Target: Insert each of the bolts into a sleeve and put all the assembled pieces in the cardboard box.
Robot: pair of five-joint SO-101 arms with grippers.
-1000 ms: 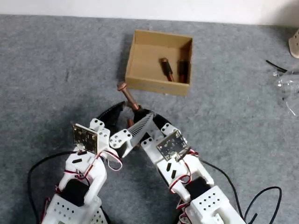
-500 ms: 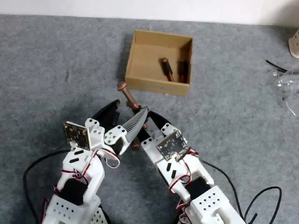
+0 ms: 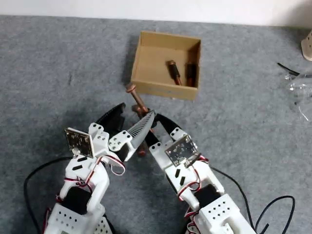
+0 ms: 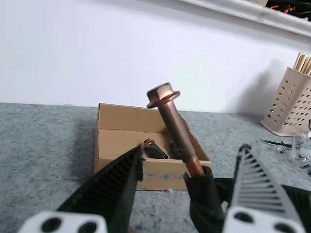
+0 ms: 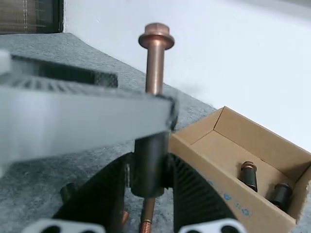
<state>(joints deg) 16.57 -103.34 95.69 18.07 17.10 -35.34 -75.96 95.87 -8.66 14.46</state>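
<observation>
Right end effector (image 5: pixel 148 170) clamped on black sleeve (image 5: pixel 147 150), holding it over grey tabletop (image 3: pixel 58 63). I see copper bolt (image 4: pixel 171 121) just started in sleeve, head raised and leaning toward box, threads still showing above sleeve. Left end effector (image 3: pixel 138 110) spread wide, fingers flanking bolt and sleeve. Its ribbed white finger (image 5: pixel 87 126) crosses close by sleeve; I can't confirm contact. Cardboard box (image 3: pixel 163 90) sits on tabletop just beyond bolt head. Two assembled pieces (image 3: pixel 174 72) lie inside box, side by side.
</observation>
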